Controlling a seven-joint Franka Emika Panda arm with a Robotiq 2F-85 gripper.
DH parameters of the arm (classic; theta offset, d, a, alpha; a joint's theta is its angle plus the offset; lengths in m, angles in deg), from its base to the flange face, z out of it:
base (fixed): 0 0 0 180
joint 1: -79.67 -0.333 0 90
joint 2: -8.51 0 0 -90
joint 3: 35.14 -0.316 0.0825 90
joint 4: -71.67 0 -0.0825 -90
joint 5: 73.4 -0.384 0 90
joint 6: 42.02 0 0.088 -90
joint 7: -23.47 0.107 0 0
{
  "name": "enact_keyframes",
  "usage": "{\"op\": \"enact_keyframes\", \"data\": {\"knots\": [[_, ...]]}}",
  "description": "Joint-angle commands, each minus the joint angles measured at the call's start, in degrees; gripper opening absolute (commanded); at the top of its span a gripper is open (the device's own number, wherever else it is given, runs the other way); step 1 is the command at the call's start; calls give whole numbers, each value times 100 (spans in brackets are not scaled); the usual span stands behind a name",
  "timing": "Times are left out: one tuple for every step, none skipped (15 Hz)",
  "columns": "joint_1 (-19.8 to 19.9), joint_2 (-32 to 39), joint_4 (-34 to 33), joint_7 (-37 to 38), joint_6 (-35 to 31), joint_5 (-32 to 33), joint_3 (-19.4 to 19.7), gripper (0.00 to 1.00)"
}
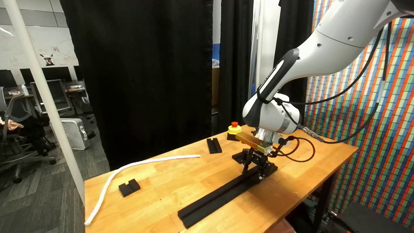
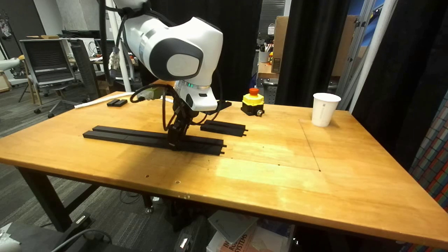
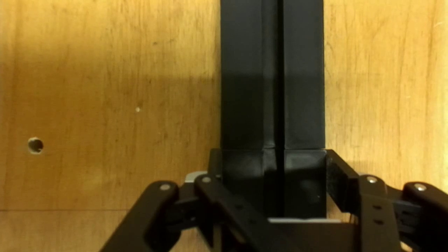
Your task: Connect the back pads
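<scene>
The back pads lie on the wooden table as a long black grooved strip [image 1: 210, 204], also in an exterior view [image 2: 140, 138]. In the wrist view a thin seam runs between the far pad [image 3: 241, 70] and the near pad [image 3: 304, 185], with their edges in line. My gripper [image 1: 253, 174] is low over the strip's robot-side part, also in an exterior view [image 2: 174, 141]. In the wrist view the gripper [image 3: 274, 175] has a finger against each long side of the near pad. A separate back pad [image 2: 224, 128] with pegs at one end lies beside the strip, partly hidden in an exterior view [image 1: 237, 157].
A grooved black piece [image 1: 214, 145] and a small notched black block [image 1: 129, 187] lie farther off. A white cable [image 1: 142, 162] curves along the table. A yellow and red emergency stop [image 2: 253, 101] and a white paper cup [image 2: 324, 109] stand near the back edge.
</scene>
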State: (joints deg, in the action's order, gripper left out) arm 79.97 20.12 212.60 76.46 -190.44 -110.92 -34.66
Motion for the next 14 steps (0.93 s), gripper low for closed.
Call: {"op": "enact_keyframes", "data": {"knots": [[9,184,-138,-187,-30,-215,-52,45],[3,194,-149,-177,-37,-225,-58,45],[-1,200,-157,-174,-43,-235,-64,45],[3,225,-187,-188,-28,-242,-69,45],[5,251,-218,-197,-14,-246,-72,45],[5,267,-240,-190,-1,-245,-72,45],[-16,306,-298,-179,-1,-262,-98,45],[-10,352,-350,-213,11,-284,-110,45],[-23,407,-422,-212,27,-308,-140,45],[-28,451,-471,-227,21,-324,-157,45],[-24,473,-504,-239,37,-336,-167,45],[-18,495,-528,-262,34,-357,-178,45],[-17,509,-547,-265,39,-365,-183,45],[-19,508,-552,-265,47,-376,-188,45]]}}
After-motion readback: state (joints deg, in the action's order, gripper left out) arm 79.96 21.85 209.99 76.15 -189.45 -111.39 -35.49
